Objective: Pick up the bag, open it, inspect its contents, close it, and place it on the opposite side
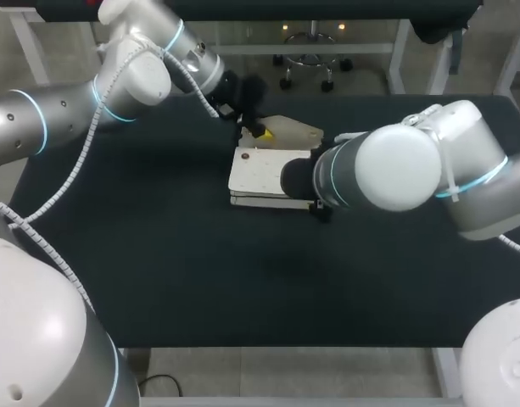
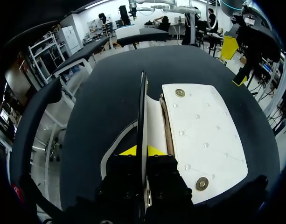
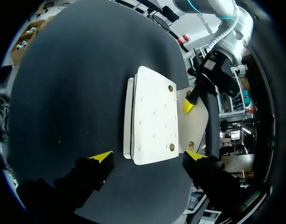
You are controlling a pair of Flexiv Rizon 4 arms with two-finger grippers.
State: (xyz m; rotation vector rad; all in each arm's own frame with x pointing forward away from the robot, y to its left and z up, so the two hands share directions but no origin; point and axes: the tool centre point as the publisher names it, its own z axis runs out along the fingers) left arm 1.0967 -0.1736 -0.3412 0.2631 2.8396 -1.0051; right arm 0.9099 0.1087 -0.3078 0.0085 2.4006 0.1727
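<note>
The bag (image 1: 268, 174) is a small white rectangular clutch. It lies flat on the black bench (image 1: 158, 271), near the middle and a little toward the far side. Its upper face is white and dimpled with rows of small dots. Two round brass-coloured snap studs sit on that face along the edge nearest the flap, one toward the left corner (image 2: 180, 92) and one toward the right corner (image 2: 201, 183). Along the opposite edge the bag's side shows as a few thin stacked layers.

The flap (image 1: 292, 131) is open, lifted off the upper face and turned back behind the bag. Its inner side is a darker cream than the body.

My left fingers (image 2: 142, 150) are closed on the free end of the flap, one yellow tip on each side. From my left wrist the flap shows edge-on as a thin dark line running straight out between the tips, with the white body just beside it.

My right fingers (image 3: 148, 156) are spread wide and hold nothing. They hang over the right end of the bag, one yellow tip out past each side of it. I see no contact with the bag. In the head view my right forearm hides them.
</note>
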